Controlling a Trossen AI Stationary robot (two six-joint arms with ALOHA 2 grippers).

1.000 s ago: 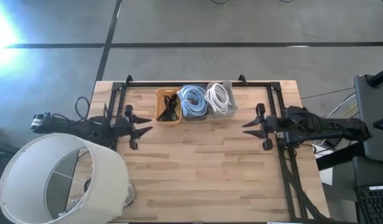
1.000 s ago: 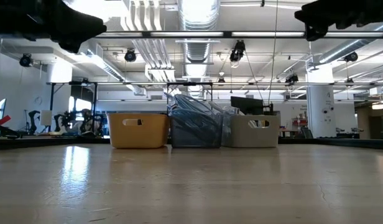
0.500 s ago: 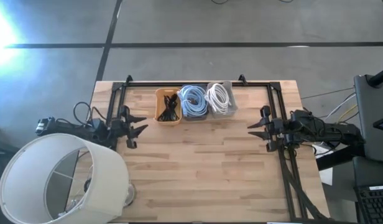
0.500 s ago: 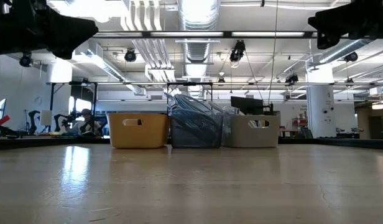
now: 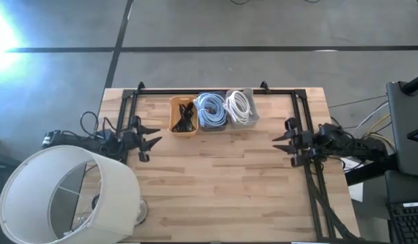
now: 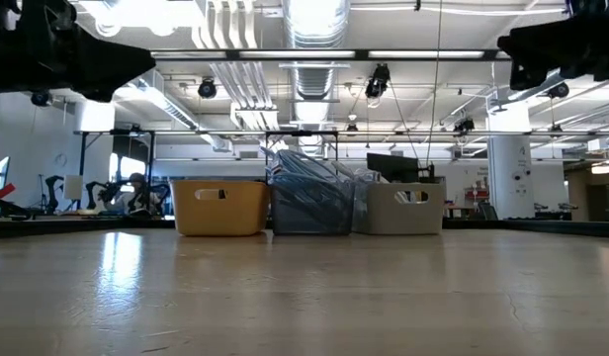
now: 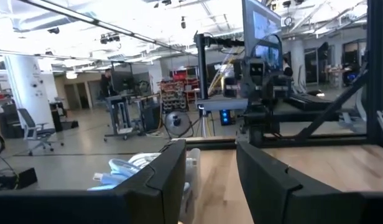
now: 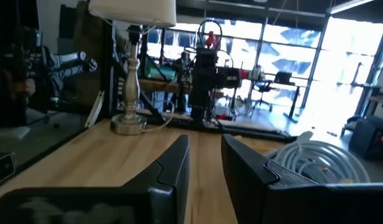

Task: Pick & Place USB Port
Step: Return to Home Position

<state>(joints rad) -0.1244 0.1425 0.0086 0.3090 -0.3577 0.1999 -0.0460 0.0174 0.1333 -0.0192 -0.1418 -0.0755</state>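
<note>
Three bins stand in a row at the table's far edge: a yellow bin [image 5: 183, 116] with dark cables, a clear bin [image 5: 211, 111] with coiled blue cable, and a pale bin [image 5: 240, 107] with coiled white cable. They also show in the low view [image 6: 218, 206]. My left gripper [image 5: 152, 139] is open and empty, held above the table's left side. My right gripper [image 5: 282, 141] is open and empty, above the right side. Both point toward the table's middle. No USB port shows apart from the cables in the bins.
A lamp with a big white shade [image 5: 66, 196] stands at the table's near left corner. A black frame [image 5: 216, 90] runs along the far edge and down both sides. The wooden tabletop [image 5: 222, 183] lies between the arms.
Both grippers have drawn back from the table's middle: the left toward the left edge, the right toward the right edge. Both stay open and empty. The bins have not moved.
</note>
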